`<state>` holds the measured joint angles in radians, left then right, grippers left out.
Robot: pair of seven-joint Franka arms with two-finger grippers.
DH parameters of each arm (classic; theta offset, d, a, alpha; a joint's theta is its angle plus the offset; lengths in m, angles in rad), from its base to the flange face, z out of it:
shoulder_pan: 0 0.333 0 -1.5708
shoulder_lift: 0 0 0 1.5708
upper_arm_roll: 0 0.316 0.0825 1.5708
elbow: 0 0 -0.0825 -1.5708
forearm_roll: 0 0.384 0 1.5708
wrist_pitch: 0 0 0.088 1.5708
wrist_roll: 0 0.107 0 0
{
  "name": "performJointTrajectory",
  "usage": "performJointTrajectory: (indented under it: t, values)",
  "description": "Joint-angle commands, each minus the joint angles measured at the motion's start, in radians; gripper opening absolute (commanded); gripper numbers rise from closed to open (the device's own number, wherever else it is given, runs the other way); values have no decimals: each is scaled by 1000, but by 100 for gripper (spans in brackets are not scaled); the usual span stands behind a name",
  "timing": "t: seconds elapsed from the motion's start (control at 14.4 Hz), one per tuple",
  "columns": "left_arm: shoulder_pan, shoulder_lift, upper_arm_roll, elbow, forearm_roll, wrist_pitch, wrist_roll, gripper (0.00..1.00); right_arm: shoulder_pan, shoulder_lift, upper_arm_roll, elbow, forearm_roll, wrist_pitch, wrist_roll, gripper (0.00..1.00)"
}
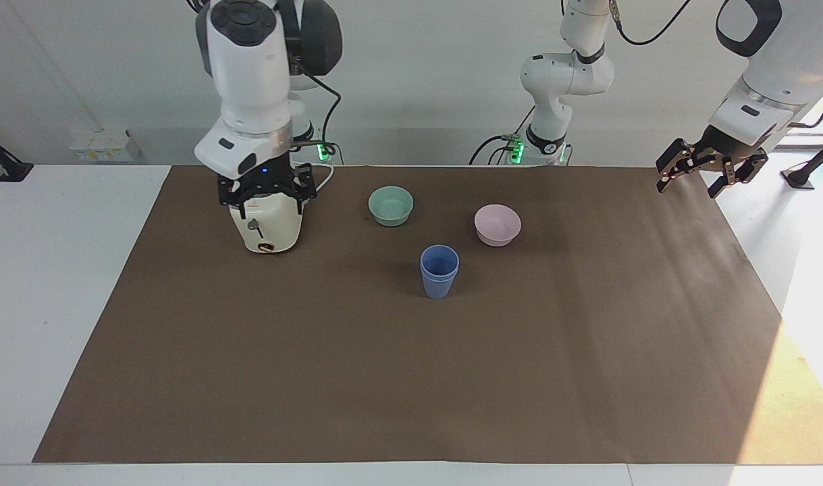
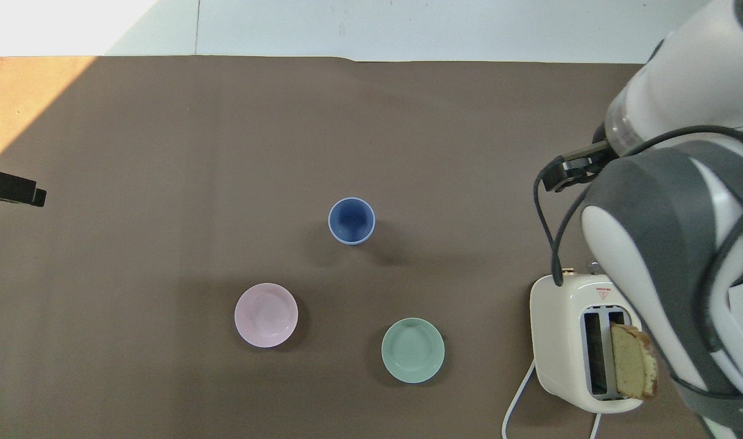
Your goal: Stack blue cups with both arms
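Right gripper (image 1: 266,191) is hanging in the air beyond the lever end of the cream toaster (image 1: 264,226) at the right arm's end of the table, with its fingers (image 1: 304,187) spread wide and nothing between them. Left gripper (image 1: 711,170) is waiting in the air over the mat's edge at the left arm's end, fingers splayed and empty. Neither gripper is touching a cup.

Blue cups (image 1: 439,271) are standing upright as 1 nested stack on the brown mat (image 1: 411,378), farther from the robots than the pink bowl (image 1: 497,224) and the mint-green bowl (image 1: 391,205). A double rim line is showing near the top, so 1 cup is sitting inside the other. In the overhead view the stack (image 2: 351,220) is reading as a single round opening.

Handling judgement:
1. The cups are appearing to be thin plastic, therefore light and slightly flexible.
2. The tapered, faintly ribbed wall is probably smooth enough to slip under a weak pinch.
3. A grip across the rim, 1 finger inside and 1 outside, is likely the most secure hold.
4. A light stack is likely tipping easily under a sideways knock.

The stacking is appearing complete.
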<state>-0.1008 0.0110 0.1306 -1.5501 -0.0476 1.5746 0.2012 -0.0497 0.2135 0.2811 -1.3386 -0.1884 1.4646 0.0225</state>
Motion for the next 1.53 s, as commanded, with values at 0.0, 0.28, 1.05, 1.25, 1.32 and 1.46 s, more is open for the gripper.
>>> performJointTrajectory:
  t: [0.0,0.28,1.05,1.25,1.32,1.46]
  values:
    - [-5,-5,1,7,18,-18,6,100,-85,-32,12,-4,78,-30,-32,100]
    - [-5,-5,0,7,17,-13,6,100,-142,-114,9,-146,141,87,-7,100]
    - [-4,-6,0,7,17,-21,4,100,-127,-161,13,-248,181,163,65,100]
    - [-5,-6,0,7,17,-18,4,100,-125,-161,13,-246,178,163,65,100]
    - [-5,-6,0,7,17,-18,4,100,-125,-161,13,-244,178,163,65,100]
    - [-5,-6,0,7,17,-18,6,100,-127,-158,13,-243,179,165,66,100]
